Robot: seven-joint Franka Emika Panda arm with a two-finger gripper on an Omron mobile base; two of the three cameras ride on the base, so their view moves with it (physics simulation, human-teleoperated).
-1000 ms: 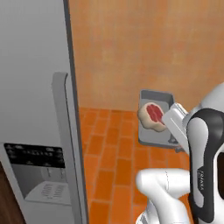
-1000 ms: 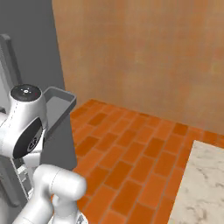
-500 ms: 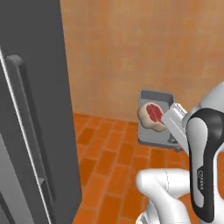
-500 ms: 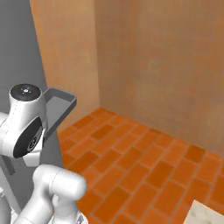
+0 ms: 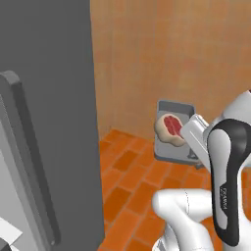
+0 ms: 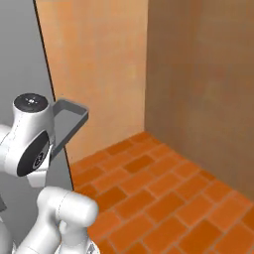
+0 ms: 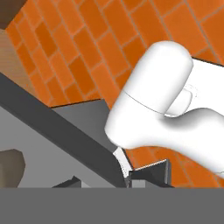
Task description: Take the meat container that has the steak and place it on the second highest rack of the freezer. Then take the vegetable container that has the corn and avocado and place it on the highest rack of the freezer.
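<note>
The meat container [image 5: 170,147] is a grey tub held up in the air, tilted toward the camera. The steak [image 5: 170,126], red with a pale rim, lies inside it. My gripper [image 5: 188,139] is shut on the tub's right rim, at mid height to the right of the freezer [image 5: 49,98]. From the right base view the tub [image 6: 70,120] juts out beside the arm, close to the freezer's grey side [image 6: 22,54]. In the hand view the tub's dark wall [image 7: 65,131] runs between my fingertips [image 7: 151,173], and a tan bit of the steak [image 7: 11,165] shows at the left.
The freezer's long grey handle [image 5: 27,152] stands at the left. An orange brick floor [image 6: 163,198] spreads below. Tan walls [image 6: 198,74] meet in a corner behind the tub.
The whole picture has shifted as the base moved: the freezer door with its dispenser slid off to the left and looms closer. The tub stays in my grip at the same height.
</note>
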